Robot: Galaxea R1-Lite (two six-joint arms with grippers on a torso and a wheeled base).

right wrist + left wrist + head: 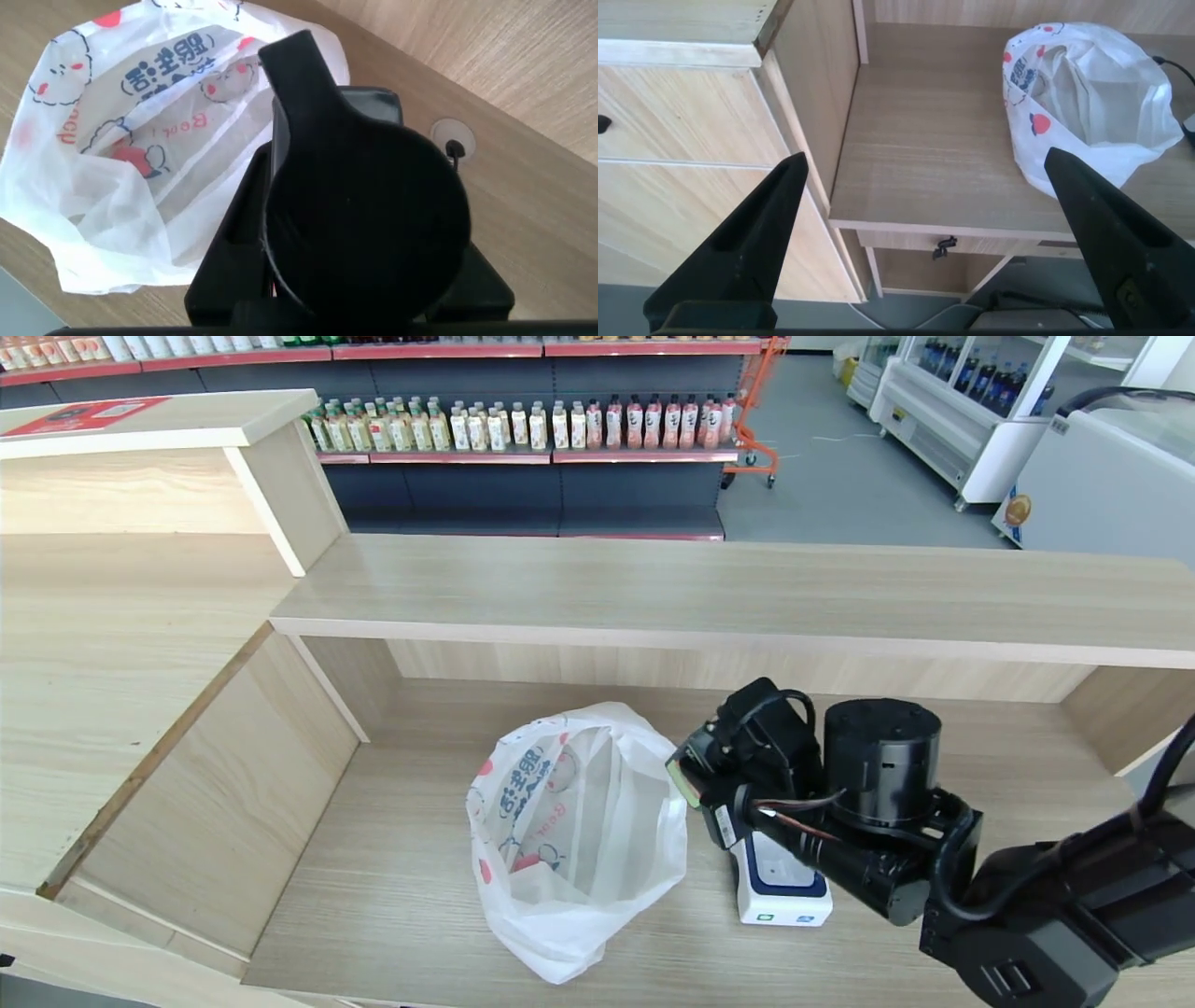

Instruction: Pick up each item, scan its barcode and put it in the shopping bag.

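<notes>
The white shopping bag point(574, 840) with red and blue print stands open on the lower counter; it also appears as the bag point(1088, 93) and the bag point(121, 159) in the wrist views. A white and blue scanner point(780, 887) lies on the counter just right of it. My right gripper point(695, 775) hangs over the scanner's far end, beside the bag's right rim. A black rounded body point(364, 224) blocks the middle of the right wrist view. My left gripper point(926, 157) is open and holds nothing, off the counter's near left corner.
The lower wooden counter point(392, 887) is walled by a side panel point(224, 793) on the left and a raised shelf point(747, 588) behind. A cable hole point(450, 142) sits in the counter near the scanner. Drawers point(691, 121) lie below the left counter.
</notes>
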